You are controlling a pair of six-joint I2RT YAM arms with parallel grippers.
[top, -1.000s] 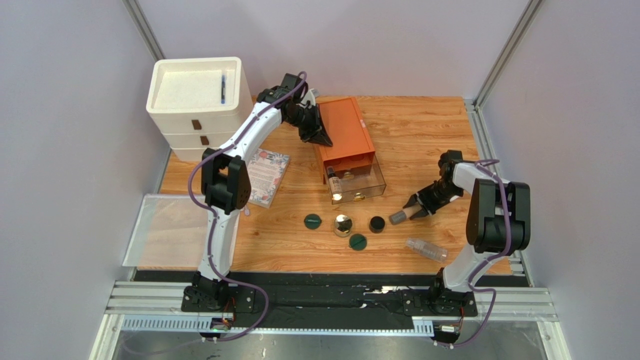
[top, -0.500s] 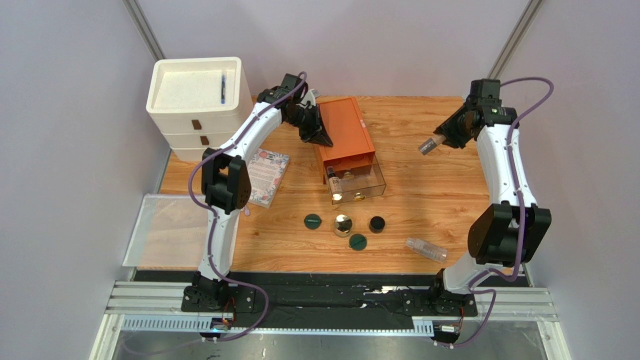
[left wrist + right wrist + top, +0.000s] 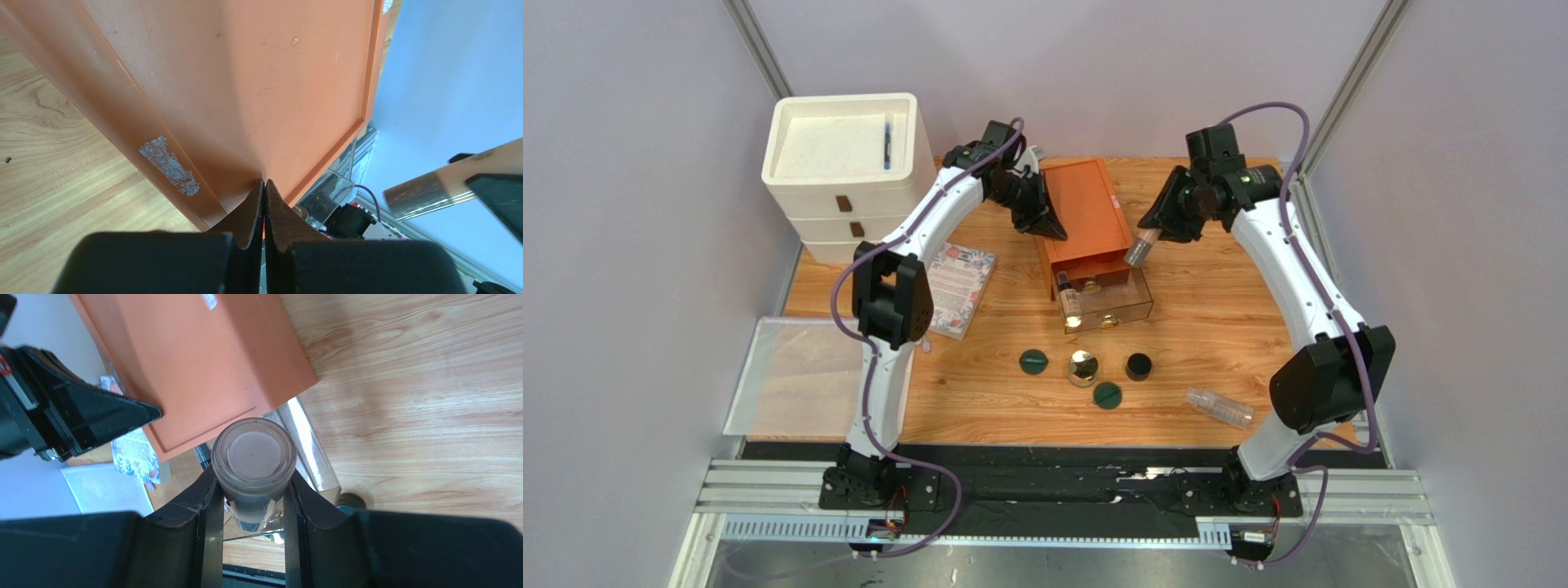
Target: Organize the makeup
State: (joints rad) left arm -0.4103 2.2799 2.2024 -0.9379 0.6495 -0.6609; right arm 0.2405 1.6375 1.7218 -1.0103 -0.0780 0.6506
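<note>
My right gripper (image 3: pixel 1151 237) is shut on a beige dark-capped tube (image 3: pixel 1138 252) and holds it cap-down above the open clear drawer (image 3: pixel 1109 303) of the orange-brown drawer box (image 3: pixel 1090 221). In the right wrist view the tube's round base sits between my fingers. My left gripper (image 3: pixel 1051 227) is shut and empty, its tips pressed on the box's top (image 3: pixel 245 79). A second tube lies in the drawer (image 3: pixel 1069 294). Two dark green compacts (image 3: pixel 1033 361) (image 3: pixel 1107 395), a gold-rimmed compact (image 3: pixel 1084 366), a black jar (image 3: pixel 1139 364) and a clear bottle (image 3: pixel 1220 407) lie on the table.
A white three-drawer unit (image 3: pixel 844 172) stands at the back left with a small pen on top. A floral notebook (image 3: pixel 957 287) lies beside the left arm. A clear tray (image 3: pixel 787 374) hangs off the table's left edge. Grey walls close in both sides.
My right arm lifted the tube from the table's right side, swung it up to the back right, then left to over the open drawer. The left arm has not moved.
</note>
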